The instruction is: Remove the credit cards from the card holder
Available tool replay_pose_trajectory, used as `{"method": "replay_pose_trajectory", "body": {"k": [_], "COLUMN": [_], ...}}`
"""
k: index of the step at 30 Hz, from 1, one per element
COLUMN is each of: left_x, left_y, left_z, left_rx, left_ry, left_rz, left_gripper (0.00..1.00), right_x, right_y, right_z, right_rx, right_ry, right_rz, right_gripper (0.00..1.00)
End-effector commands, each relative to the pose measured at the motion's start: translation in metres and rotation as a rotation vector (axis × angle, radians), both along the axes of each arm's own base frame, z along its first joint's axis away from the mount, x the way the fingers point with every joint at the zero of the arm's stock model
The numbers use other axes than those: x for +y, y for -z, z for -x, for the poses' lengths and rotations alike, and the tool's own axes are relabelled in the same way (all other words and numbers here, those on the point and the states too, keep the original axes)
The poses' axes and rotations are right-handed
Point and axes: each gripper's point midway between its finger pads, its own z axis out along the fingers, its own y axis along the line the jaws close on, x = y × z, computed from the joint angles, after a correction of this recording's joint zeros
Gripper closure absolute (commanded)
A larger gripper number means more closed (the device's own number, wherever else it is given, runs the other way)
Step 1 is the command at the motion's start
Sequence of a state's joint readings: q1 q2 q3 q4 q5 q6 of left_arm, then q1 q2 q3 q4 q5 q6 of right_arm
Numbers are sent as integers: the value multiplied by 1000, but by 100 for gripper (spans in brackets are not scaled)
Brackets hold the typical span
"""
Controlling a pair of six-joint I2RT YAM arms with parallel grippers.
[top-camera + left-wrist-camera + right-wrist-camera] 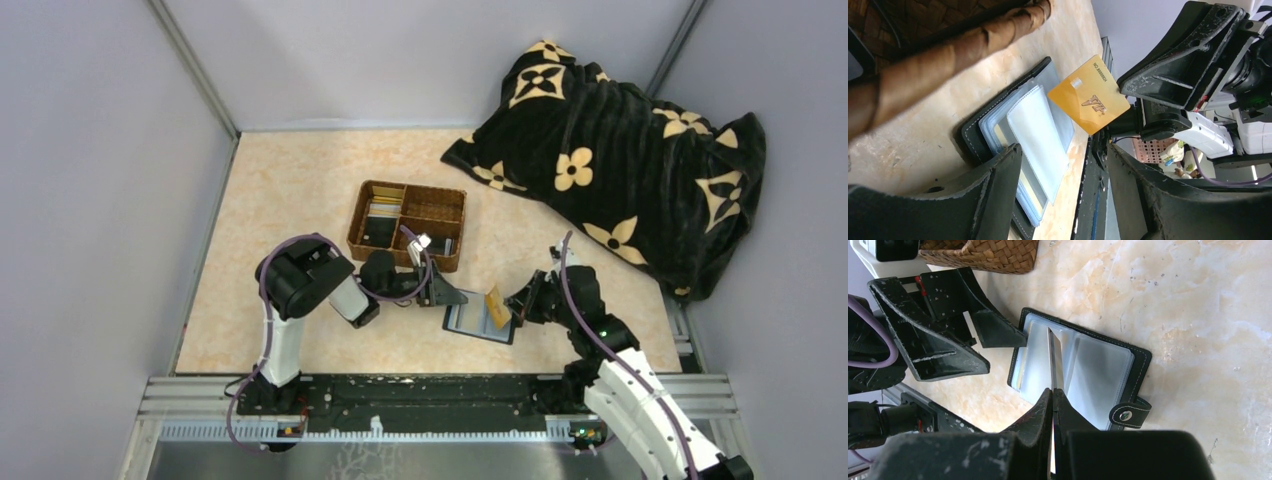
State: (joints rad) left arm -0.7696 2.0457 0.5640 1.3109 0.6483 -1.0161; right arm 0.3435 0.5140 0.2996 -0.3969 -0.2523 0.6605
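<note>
The black card holder [478, 322] lies open on the table with its clear sleeves [1035, 132] fanned up. My right gripper [512, 306] is shut on a gold credit card [496, 305], holding it just above the holder's right half. That card shows face-on in the left wrist view [1089, 101] and edge-on in the right wrist view [1053, 362], pinched between the fingers [1040, 412]. My left gripper [447, 296] stands open at the holder's left edge, one finger [998, 195] over the black cover [1080, 325]. A pale yellow card [1026, 186] sits in a sleeve.
A brown wicker divided tray [407, 222] stands just behind the left gripper, with cards in its compartments. A black blanket with cream flowers [620, 160] fills the back right. Metal rails [440, 395] run along the near edge.
</note>
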Motion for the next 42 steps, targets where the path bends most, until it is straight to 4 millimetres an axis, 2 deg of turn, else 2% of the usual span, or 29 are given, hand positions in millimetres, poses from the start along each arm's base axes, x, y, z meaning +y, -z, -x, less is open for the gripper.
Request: {"method": "replay_pose_trajectory", "body": {"k": [1, 4, 11, 15, 20, 26, 34, 42], "left_x": [3, 2, 1, 3, 5, 4, -4, -10], "left_y": [-31, -42, -57, -64, -77, -78, -100, -105], "left_z": [2, 4, 7, 9, 13, 10, 5, 4], "left_rx": [-65, -77, -87, -98, -105, -121, -178, -192], "left_ry": [13, 24, 42, 42, 59, 43, 60, 75], "left_rz": [104, 144, 197, 233, 314, 315, 367, 380], "left_gripper": [30, 28, 26, 25, 14, 17, 21, 22], "right_x": [3, 5, 13, 22, 32, 41, 48, 51], "right_y": [-42, -48, -42, -56, -69, -73, -71, -66], "right_z": [-17, -20, -22, -25, -32, -35, -36, -35], "right_rx": [-124, -147, -134, -166, -203, -201, -198, -187], "right_ry": [1, -2, -27, -48, -77, -110, -133, -148], "right_rz": [-30, -38, -69, -128, -188, -224, -262, -274], "right_gripper": [100, 100, 100, 100, 100, 100, 100, 100]}}
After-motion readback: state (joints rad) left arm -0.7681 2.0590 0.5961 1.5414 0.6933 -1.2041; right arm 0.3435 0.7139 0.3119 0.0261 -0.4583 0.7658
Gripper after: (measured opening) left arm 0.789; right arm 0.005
